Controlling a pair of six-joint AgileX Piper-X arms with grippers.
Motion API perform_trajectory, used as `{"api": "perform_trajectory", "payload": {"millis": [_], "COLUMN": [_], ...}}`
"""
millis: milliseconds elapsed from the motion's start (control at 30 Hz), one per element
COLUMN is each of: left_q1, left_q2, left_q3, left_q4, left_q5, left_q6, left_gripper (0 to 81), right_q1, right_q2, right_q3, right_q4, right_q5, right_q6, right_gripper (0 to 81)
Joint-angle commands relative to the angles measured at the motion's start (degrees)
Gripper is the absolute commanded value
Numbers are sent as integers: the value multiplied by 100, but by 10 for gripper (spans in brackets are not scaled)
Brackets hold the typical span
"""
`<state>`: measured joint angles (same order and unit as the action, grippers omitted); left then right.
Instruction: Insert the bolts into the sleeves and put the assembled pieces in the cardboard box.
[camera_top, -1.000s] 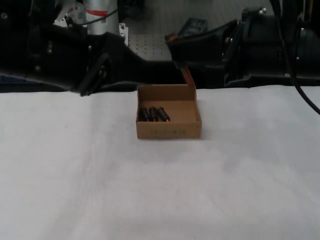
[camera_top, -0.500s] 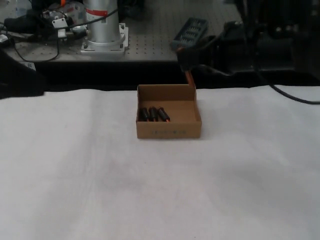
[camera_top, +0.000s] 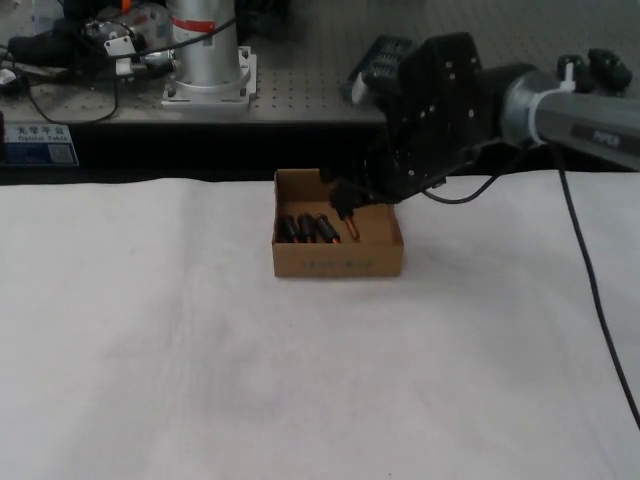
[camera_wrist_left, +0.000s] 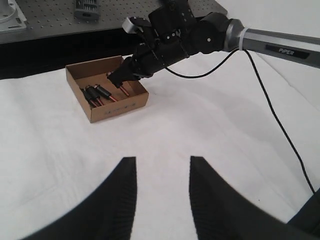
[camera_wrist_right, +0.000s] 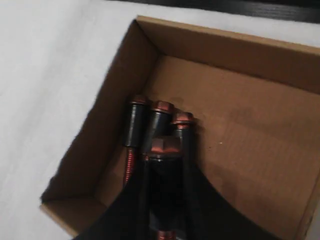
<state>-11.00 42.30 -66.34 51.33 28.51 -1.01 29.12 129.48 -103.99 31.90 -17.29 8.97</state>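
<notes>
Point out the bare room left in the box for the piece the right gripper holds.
Bare floor runs between the three laid pieces and the right wall of the box, seen from the high view. The left half is crowded. The white cloth in front of the box is bare.

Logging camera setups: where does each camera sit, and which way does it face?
High view: behind the arms, facing forward and down; right tool over the open brown cardboard box.
Left wrist view: on the left wrist, facing across the bench; left tool in front.
Right wrist view: looking down into the box; right tool holds a black-sleeved copper bolt.
All share the box.
</notes>
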Motion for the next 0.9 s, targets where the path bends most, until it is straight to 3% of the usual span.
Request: {"api": "perform_trajectory", "payload": {"millis": [0, 100, 300, 467, 533, 867], "left_q1": [11, 11, 11, 11, 11, 11], "left_q2": [-49, -49, -49, -49, -49, -47], "left_q3": [-20, -20, -20, -20, -20, -20], "left_q4": [1, 1, 1, 1, 1, 282], "left_q5": [1, 1, 1, 1, 1, 1], "left_q6": [101, 101, 101, 101, 101, 101], "left_gripper": [260, 260, 260, 260, 260, 260], "right_q1": [-29, -29, -45, -45, -45, -45], "right_q2": [-32, -33, -33, -33, -33, -362], "right_q3": [-148, -148, -148, -148, -148, -148], "right_q4": [-5, -5, -16, -16, -16, 510], "right_q5": [128, 349, 349, 435, 490, 477], "right_q6": [-227, -727, -867, -897, -897, -897], "right_gripper": [25, 25, 0, 265, 337, 338]}}
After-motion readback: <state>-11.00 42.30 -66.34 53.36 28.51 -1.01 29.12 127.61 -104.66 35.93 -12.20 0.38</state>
